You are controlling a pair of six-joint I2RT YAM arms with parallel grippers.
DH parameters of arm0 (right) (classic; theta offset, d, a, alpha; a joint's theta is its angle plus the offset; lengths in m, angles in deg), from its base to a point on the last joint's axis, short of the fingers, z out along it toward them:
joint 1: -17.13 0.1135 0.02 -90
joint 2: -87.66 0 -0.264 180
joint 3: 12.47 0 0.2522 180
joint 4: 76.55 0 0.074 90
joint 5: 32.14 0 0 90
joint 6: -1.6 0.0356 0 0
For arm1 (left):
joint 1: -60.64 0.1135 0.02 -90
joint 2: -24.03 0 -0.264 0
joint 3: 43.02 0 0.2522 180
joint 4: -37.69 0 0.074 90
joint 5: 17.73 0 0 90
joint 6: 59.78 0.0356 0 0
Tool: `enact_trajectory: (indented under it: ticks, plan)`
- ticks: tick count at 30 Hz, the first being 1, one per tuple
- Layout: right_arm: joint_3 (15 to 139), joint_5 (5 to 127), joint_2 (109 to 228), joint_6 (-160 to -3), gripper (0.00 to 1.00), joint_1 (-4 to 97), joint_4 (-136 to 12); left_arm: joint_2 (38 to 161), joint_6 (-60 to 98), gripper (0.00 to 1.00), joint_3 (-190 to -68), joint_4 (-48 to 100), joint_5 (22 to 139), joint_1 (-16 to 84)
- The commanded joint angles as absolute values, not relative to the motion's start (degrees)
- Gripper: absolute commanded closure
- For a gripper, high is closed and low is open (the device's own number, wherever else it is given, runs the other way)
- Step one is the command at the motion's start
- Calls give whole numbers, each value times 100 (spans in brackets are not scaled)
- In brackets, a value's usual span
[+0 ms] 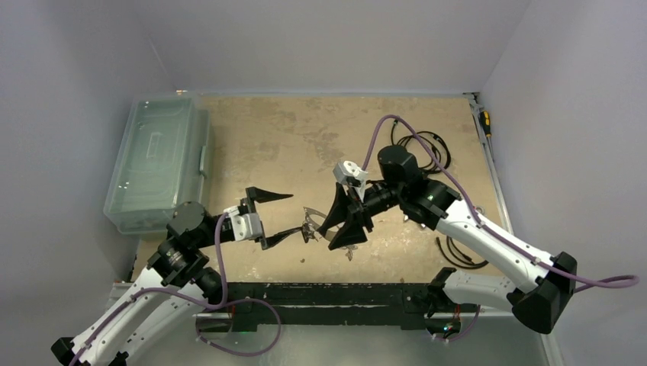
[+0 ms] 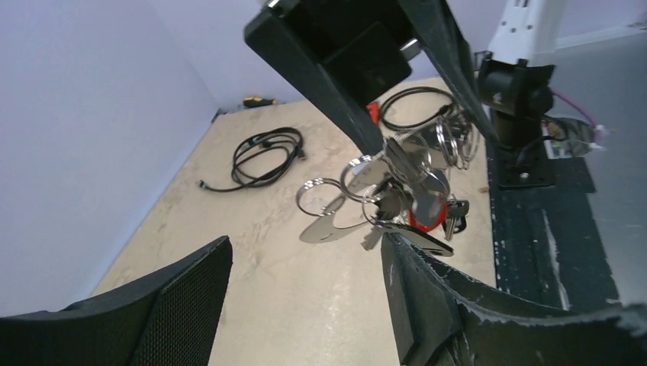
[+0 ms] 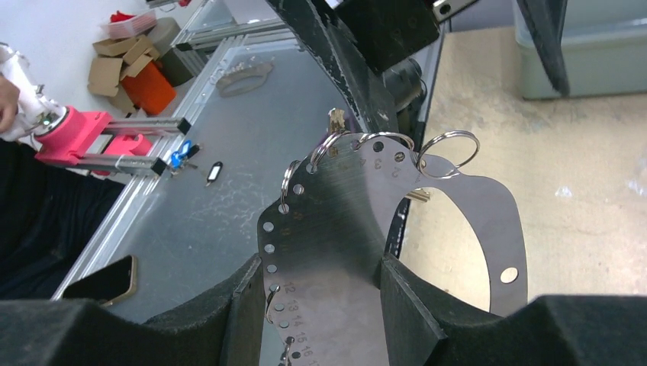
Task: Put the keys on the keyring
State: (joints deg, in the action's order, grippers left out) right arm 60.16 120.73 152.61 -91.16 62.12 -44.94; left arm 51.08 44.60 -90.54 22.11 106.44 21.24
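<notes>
Right gripper (image 3: 320, 268): clamped on the keyring (image 3: 343, 221), held at centre frame | left gripper (image 2: 305, 255): jaws apart, one finger just under the keys (image 2: 416, 194) | progress: keys hang bunched from keyring; some split rings (image 3: 452, 133) look empty, so likely unfinished.

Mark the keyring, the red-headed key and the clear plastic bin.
keyring (image 3: 336, 221), right wrist view, flat face inside the numbered holes.
red-headed key (image 2: 427, 219), left wrist view, its red head.
clear plastic bin (image 1: 156, 160), top external view, its lid.
</notes>
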Motion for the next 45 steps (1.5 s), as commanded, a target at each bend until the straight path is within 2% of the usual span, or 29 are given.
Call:
enact_trajectory:
  ticks: [1, 12, 20, 31, 38, 45]
  plan:
    - [6468, 12529, 14975, -9313, 100, 6221, -4571, 5238, 4520, 30, -9520, 1902, 11451, 2129]
    - [6813, 12401, 14997, -9279, 100, 6223, -4615, 5552, 3189, 37, -9536, 2674, 11772, 2128]
    - [6970, 11799, 14901, -9218, 100, 6221, -4782, 5585, 2412, 31, -9591, 2874, 11725, 2129]
    - [7024, 11741, 14865, -9185, 100, 6221, -4775, 5663, 2143, 30, -9560, 2980, 11757, 2131]
    - [6977, 11865, 14886, -9165, 100, 6221, -4801, 5752, 2272, 43, -9494, 3158, 11517, 2133]
    - [6937, 11903, 14859, -9130, 100, 6221, -4801, 6085, 2643, 81, -9598, 3162, 11374, 2126]
